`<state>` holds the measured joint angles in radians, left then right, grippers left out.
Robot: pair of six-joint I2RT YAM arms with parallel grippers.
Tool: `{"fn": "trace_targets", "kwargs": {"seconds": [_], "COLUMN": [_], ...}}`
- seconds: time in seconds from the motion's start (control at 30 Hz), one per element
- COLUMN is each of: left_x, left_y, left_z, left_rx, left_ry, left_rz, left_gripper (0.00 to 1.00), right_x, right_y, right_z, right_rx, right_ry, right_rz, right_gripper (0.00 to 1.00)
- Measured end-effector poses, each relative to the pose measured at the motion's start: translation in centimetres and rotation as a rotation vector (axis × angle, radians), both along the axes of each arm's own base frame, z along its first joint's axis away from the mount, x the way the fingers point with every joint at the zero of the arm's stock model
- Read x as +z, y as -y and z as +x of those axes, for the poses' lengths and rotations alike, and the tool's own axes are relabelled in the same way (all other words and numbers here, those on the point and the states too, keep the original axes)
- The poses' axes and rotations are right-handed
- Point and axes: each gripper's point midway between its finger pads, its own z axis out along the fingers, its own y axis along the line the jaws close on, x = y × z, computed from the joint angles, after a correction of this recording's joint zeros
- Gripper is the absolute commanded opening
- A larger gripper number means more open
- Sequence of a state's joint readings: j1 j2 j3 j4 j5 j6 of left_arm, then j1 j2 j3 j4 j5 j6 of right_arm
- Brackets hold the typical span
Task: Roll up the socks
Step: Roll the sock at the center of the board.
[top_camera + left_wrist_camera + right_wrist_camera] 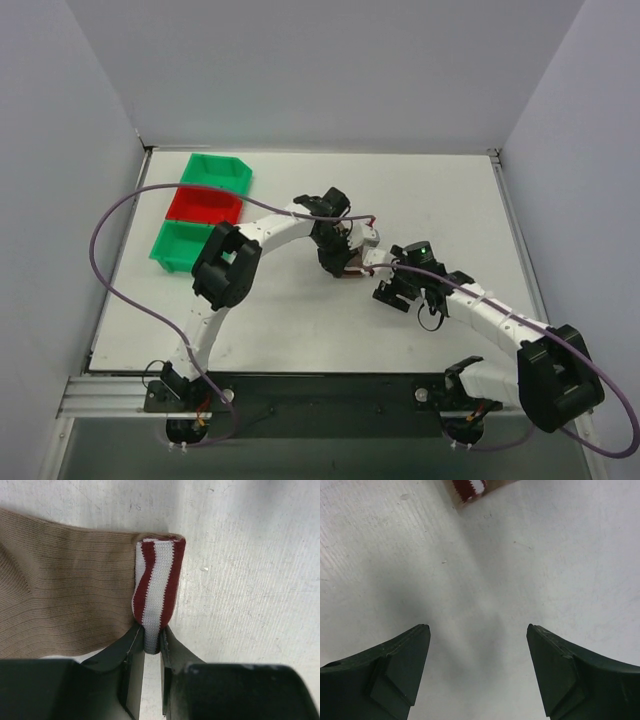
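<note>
The roll is only starting, I judge: the left claw (151, 647) is clenched on the striped cuff (155, 580) of the socks (60, 590), whose tan body lies flat on the table (250, 580) beside that cuff. The right claw (477, 645) hangs released near the cuff. The next move probably calls for turning the cuff onto the body.

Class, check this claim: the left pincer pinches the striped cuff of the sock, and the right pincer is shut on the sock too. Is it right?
No. The left pincer does pinch the striped cuff of the sock, but the right pincer is open and holds nothing, as the right wrist view shows.
</note>
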<state>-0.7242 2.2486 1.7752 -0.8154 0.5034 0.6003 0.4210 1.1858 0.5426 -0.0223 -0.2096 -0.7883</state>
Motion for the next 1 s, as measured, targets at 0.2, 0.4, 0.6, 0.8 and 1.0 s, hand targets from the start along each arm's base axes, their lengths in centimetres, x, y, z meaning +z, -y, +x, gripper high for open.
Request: {"fn": "trace_targets", "kwargs": {"seconds": [0.2,0.4,0.6,0.8,1.0], "left_x": [0.0,-0.1,-0.1,-0.1,0.0], "left_y": [0.2,0.6,0.9,1.2,1.2], "left_z": [0.0,-0.2,-0.6,-0.9,-0.9], "left_rx": [0.017,0.018,0.028,0.038,0.040], "left_ry": [-0.069,-0.128,-0.195,-0.230,-0.244], "left_rz": [-0.005,-0.016,-0.029,-0.028,-0.021], "left_gripper": [0.00,0.00,0.00,0.00,0.00], "right_x": [-0.6,-0.4,-1.2,-1.5,-1.8], "right_y": [-1.6,-5.0,-7.3,-8.4,-9.1], "right_z": [0.1,1.0,1.8,2.6,3.0], "right_rx": [0.103,0.218,0.291,0.312,0.323], "right_ry": [0.111,0.236,0.321,0.378,0.387], "right_rz": [-0.081,-0.140,-0.212,-0.250,-0.269], "right_gripper": [0.77,0.74,0.62,0.49,0.45]}}
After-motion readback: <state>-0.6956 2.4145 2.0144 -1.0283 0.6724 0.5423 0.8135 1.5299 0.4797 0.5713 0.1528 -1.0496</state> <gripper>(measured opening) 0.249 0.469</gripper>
